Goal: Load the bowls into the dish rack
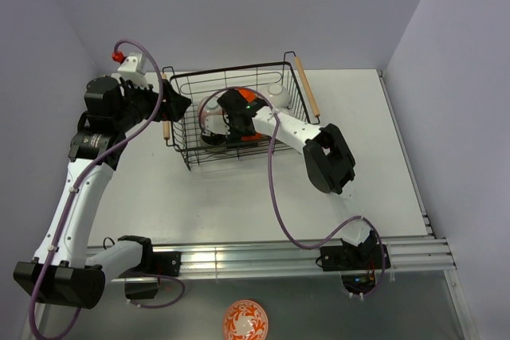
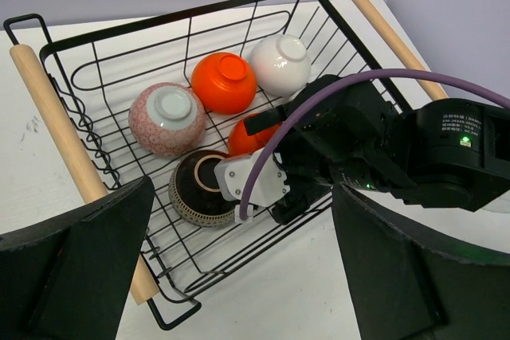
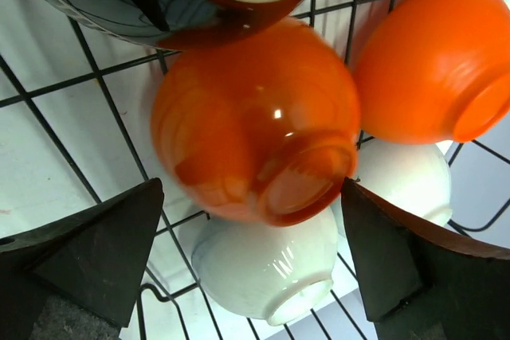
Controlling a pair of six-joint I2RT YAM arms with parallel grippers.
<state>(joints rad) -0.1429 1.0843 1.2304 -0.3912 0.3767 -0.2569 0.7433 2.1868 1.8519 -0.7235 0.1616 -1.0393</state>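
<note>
The dish rack (image 1: 187,145) stands at mid table; it also shows in the left wrist view (image 2: 119,41). Upside down inside it lie a pinkish bowl (image 2: 167,117), an orange bowl (image 2: 225,81), a white bowl (image 2: 280,64), a dark patterned bowl (image 2: 199,187) and a second orange bowl (image 2: 247,139), partly hidden by my right arm. My right gripper (image 3: 251,276) is open inside the rack, with the blurred orange bowl (image 3: 255,121) between its fingers, untouched, and a second white bowl (image 3: 267,260) below it. My left gripper (image 2: 243,276) is open and empty over the rack's left end, toward the back.
The rack's wooden handles (image 1: 166,113) (image 1: 307,85) stick out at both short ends. An orange-and-white patterned bowl (image 1: 245,320) lies below the front rail, off the table. Walls close in the left, back and right sides.
</note>
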